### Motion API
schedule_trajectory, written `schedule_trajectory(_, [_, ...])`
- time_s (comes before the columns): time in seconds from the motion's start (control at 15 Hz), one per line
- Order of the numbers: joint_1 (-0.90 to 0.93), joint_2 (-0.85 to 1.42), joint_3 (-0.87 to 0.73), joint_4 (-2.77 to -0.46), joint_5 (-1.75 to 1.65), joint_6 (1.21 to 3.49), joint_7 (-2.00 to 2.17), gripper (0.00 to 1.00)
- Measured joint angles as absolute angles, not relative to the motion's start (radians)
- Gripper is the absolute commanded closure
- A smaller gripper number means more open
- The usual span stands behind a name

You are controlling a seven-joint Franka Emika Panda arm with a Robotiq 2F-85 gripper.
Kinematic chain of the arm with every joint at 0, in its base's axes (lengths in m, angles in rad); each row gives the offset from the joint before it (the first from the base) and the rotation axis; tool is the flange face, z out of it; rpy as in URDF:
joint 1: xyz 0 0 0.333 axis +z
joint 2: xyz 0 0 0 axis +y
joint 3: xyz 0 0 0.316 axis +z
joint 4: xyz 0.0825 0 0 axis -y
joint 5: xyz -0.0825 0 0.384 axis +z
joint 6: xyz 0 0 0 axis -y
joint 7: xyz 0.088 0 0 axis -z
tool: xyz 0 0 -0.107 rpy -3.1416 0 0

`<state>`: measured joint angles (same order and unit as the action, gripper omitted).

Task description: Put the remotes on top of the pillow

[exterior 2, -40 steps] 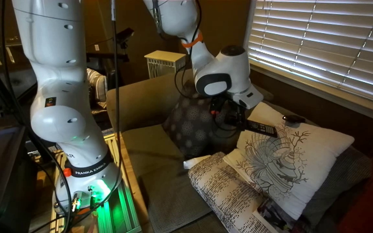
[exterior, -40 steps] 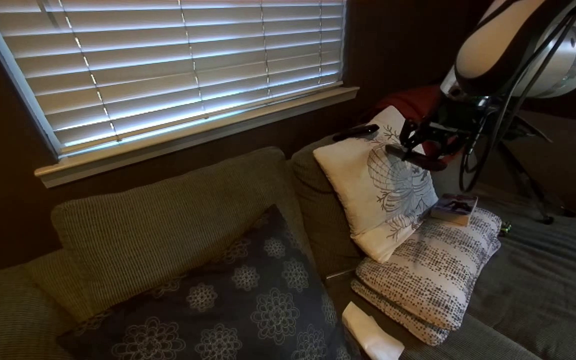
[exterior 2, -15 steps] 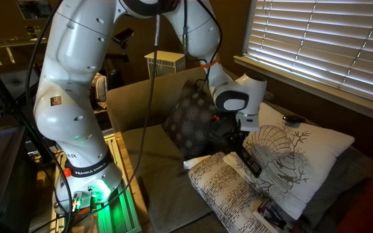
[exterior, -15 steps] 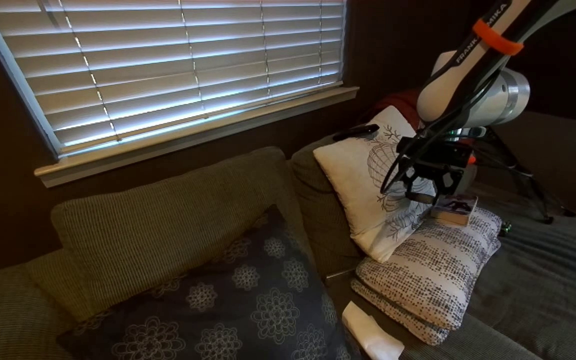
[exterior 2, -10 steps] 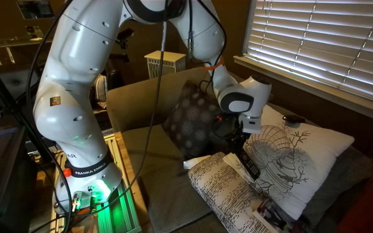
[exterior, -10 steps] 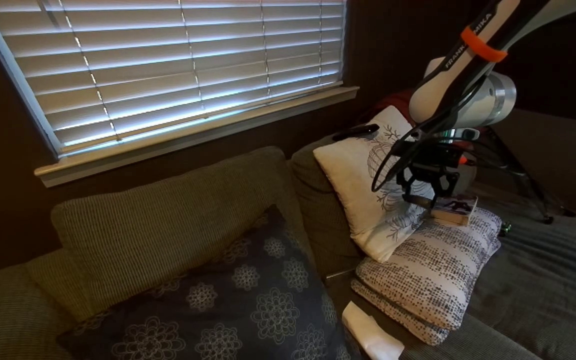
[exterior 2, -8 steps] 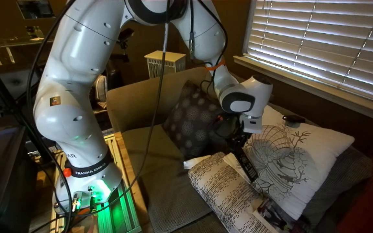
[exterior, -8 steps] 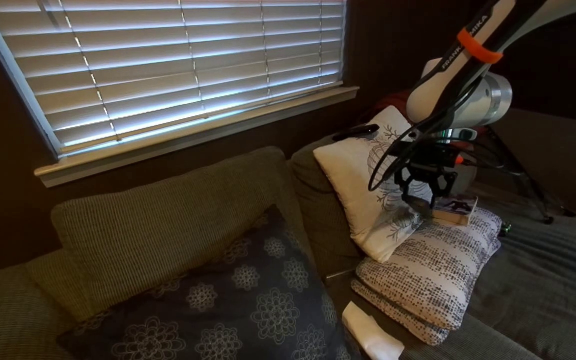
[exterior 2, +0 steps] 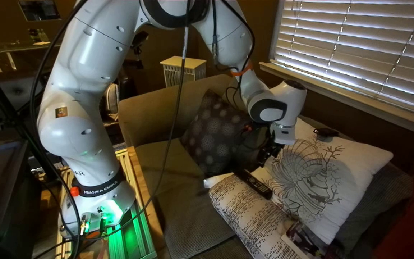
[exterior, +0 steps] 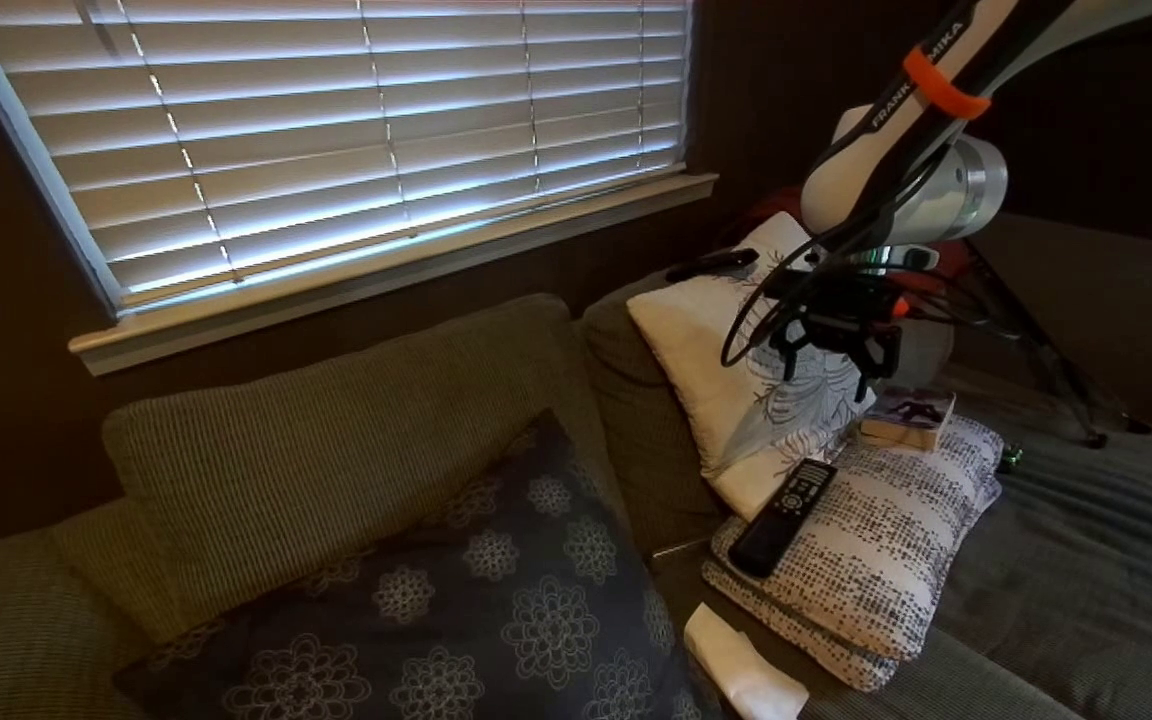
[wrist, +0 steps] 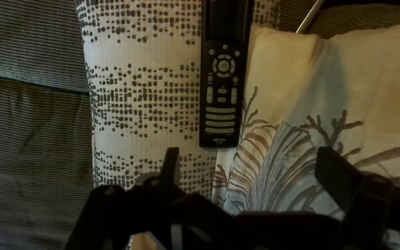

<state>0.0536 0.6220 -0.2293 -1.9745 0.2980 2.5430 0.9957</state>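
Observation:
One of the remotes (exterior: 781,520), black with pale buttons, lies on the grey-and-cream pillow (exterior: 886,540), along its border with the white leaf-motif pillow. The wrist view shows this remote (wrist: 222,80) ahead of the fingers, touching neither. My gripper (wrist: 248,152) is open, with only pillow fabric seen between its fingertips. In both exterior views the gripper (exterior: 826,385) hangs above the pillows, in front of the white one. The other black remote (exterior 2: 325,132) rests at the top edge of the white pillow (exterior 2: 358,162), beyond the gripper.
A thick book (exterior: 911,415) sits on the patterned pillow's end, against the white pillow. A crumpled white cloth or paper (exterior: 741,670) is beside the pillow. The large dark cushion (exterior: 436,620) leans on the sofa back. Loose cables (exterior: 766,310) hang round the wrist.
The gripper came down over the pillows with the remote, then opened and let it go. The remote now lies on the patterned pillow, and the gripper has risen slightly.

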Motion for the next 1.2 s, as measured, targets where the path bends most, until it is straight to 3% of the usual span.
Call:
schedule_trajectory(0.47, [0.055,0.581,-0.208,-1.989,0.295,2.578,0.97,0.0])
schedule_trajectory(1.2, [0.034,0.268,-0.204,-2.089,0.106,2.638,0.622,0.0])
